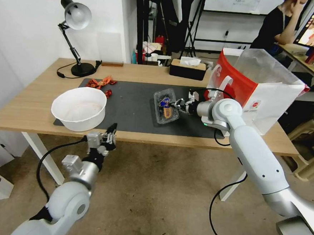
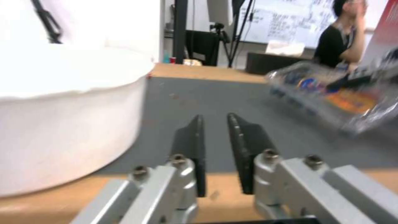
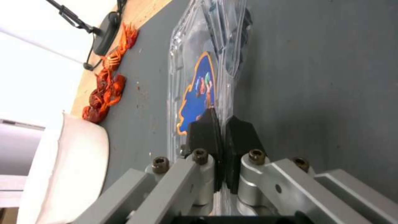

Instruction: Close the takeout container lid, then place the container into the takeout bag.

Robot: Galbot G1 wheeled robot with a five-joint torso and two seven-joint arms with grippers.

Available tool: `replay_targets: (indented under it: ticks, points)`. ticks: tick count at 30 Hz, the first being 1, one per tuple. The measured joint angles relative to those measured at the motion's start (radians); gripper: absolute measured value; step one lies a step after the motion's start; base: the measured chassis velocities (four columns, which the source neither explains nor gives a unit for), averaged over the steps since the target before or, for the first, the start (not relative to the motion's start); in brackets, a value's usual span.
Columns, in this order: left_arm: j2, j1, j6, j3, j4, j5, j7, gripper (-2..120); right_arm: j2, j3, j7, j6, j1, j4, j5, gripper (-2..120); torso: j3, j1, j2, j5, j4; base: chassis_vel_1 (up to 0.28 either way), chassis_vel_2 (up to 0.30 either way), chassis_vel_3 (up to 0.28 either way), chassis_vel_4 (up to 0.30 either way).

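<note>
The takeout container (image 1: pixel 165 107) is a small clear clamshell on the dark mat (image 1: pixel 136 112), with dark berries and a blue and orange sticker showing. My right gripper (image 1: pixel 174 105) is shut on its rim on the side toward the takeout bag (image 1: pixel 270 86). In the right wrist view the black fingertips (image 3: pixel 203 130) pinch both clear halves of the container (image 3: pixel 199 77) together, so the lid lies down on the bottom half. From the left wrist the container (image 2: pixel 331 93) looks tilted, the gripped side raised. My left gripper (image 1: pixel 112 128) hangs at the table's front edge, fingers slightly apart and holding nothing.
A large white bowl (image 1: pixel 79 108) stands on the mat's left end, close to my left gripper (image 2: pixel 213 119). Red crayfish shells (image 1: pixel 101 82) lie behind it. A desk lamp (image 1: pixel 77 29) and a black tissue box (image 1: pixel 187 68) stand at the table's back.
</note>
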Motion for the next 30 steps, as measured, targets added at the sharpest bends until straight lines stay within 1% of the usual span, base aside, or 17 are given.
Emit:
replay_targets:
  ticks: [2, 3, 7, 11, 12, 13, 14, 15, 18, 19, 21, 22, 23, 25, 27, 28, 30]
  points:
    - [-0.015, 0.089, -0.032, -0.042, 0.009, 0.076, 0.0, 28, 0.005, 0.0, -0.009, 0.0, -0.001, -0.001, -0.006, 0, 0.0, 0.0, 0.0, -0.0001, 0.0001, 0.0, 0.0, 0.0, 0.0]
    - [-0.015, 0.089, -0.032, -0.042, 0.009, 0.076, 0.0, 28, 0.005, 0.0, -0.009, 0.0, -0.001, -0.001, -0.006, 0, 0.0, 0.0, 0.0, -0.0001, 0.0001, 0.0, 0.0, 0.0, 0.0]
    - [-0.051, 0.179, -0.068, -0.073, 0.025, 0.125, 0.007, 49, 0.011, 0.016, -0.021, 0.001, -0.009, 0.003, -0.013, 0, 0.0, 0.0, 0.0, 0.0001, 0.0004, 0.0, 0.0, 0.0, 0.0]
    - [-0.067, 0.19, -0.086, -0.078, 0.034, 0.149, 0.003, 55, 0.011, 0.028, -0.031, 0.001, -0.014, 0.015, -0.026, 0, 0.0, 0.0, 0.0, 0.0002, 0.0, 0.0, 0.0, 0.0, 0.0]
    - [-0.08, 0.198, -0.093, -0.079, 0.041, 0.166, 0.0, 64, 0.011, 0.051, -0.045, 0.003, -0.019, 0.044, -0.045, 0, 0.0, 0.0, 0.0, 0.0004, 0.0001, 0.0, 0.0, 0.0, 0.0]
    - [-0.086, 0.199, -0.098, -0.079, 0.045, 0.168, -0.001, 69, 0.01, 0.064, -0.053, 0.009, -0.02, 0.064, -0.053, 0, 0.0, 0.0, 0.0, 0.0003, 0.0001, 0.0, 0.0, 0.0, 0.0]
    - [-0.086, 0.199, -0.098, -0.079, 0.045, 0.168, -0.001, 69, 0.01, 0.064, -0.053, 0.009, -0.02, 0.064, -0.053, 0, 0.0, 0.0, 0.0, 0.0003, 0.0001, 0.0, 0.0, 0.0, 0.0]
    - [-0.094, 0.199, -0.103, -0.079, 0.049, 0.171, -0.001, 74, 0.006, 0.077, -0.062, 0.024, -0.021, 0.093, -0.062, 0, 0.0, 0.0, 0.0, 0.0003, 0.0, 0.0, 0.0, 0.0, 0.0]
    - [-0.114, 0.197, -0.108, -0.07, 0.058, 0.174, -0.001, 87, -0.024, 0.117, -0.093, 0.114, -0.022, 0.217, -0.137, 0, 0.0, 0.0, 0.0, 0.0002, 0.0001, 0.0, 0.0, 0.0, 0.0]
    - [-0.114, 0.197, -0.108, -0.07, 0.058, 0.174, -0.001, 87, -0.024, 0.117, -0.093, 0.114, -0.022, 0.217, -0.137, 0, 0.0, 0.0, 0.0, 0.0002, 0.0001, 0.0, 0.0, 0.0, 0.0]
    - [-0.12, 0.196, -0.109, -0.065, 0.059, 0.174, -0.003, 95, -0.044, 0.141, -0.085, 0.172, -0.018, 0.281, -0.18, 0, 0.0, 0.0, 0.0, 0.0002, 0.0, 0.0, 0.0, 0.0, 0.0]
    - [-0.123, 0.195, -0.109, -0.064, 0.059, 0.173, -0.004, 99, -0.065, 0.163, -0.057, 0.219, -0.009, 0.333, -0.209, 0, 0.0, 0.0, 0.0, 0.0004, 0.0002, 0.0, 0.0, 0.0, 0.0]
    - [-0.123, 0.195, -0.109, -0.064, 0.059, 0.173, -0.004, 99, -0.065, 0.163, -0.057, 0.219, -0.009, 0.333, -0.209, 0, 0.0, 0.0, 0.0, 0.0004, 0.0002, 0.0, 0.0, 0.0, 0.0]
    - [-0.127, 0.196, -0.111, -0.063, 0.059, 0.172, -0.005, 99, -0.1, 0.188, -0.032, 0.269, 0.003, 0.38, -0.256, 0, 0.0, 0.0, 0.0, -0.0001, 0.0003, 0.0, 0.0, 0.0, 0.0]
    - [-0.128, 0.197, -0.114, -0.062, 0.059, 0.171, -0.004, 100, -0.168, 0.217, -0.034, 0.319, 0.008, 0.406, -0.381, 0, 0.0, 0.0, 0.0, 0.0006, 0.0002, 0.0, 0.0, 0.0, 0.0]
    - [-0.128, 0.197, -0.114, -0.062, 0.059, 0.171, -0.004, 100, -0.168, 0.217, -0.034, 0.319, 0.008, 0.406, -0.381, 0, 0.0, 0.0, 0.0, 0.0006, 0.0002, 0.0, 0.0, 0.0, 0.0]
    - [-0.13, 0.197, -0.115, -0.058, 0.061, 0.17, -0.004, 100, -0.232, 0.238, -0.044, 0.341, 0.006, 0.408, -0.508, 0, 0.0, 0.0, 0.0, 0.0006, -0.0001, 0.0, 0.0, 0.0, 0.0]
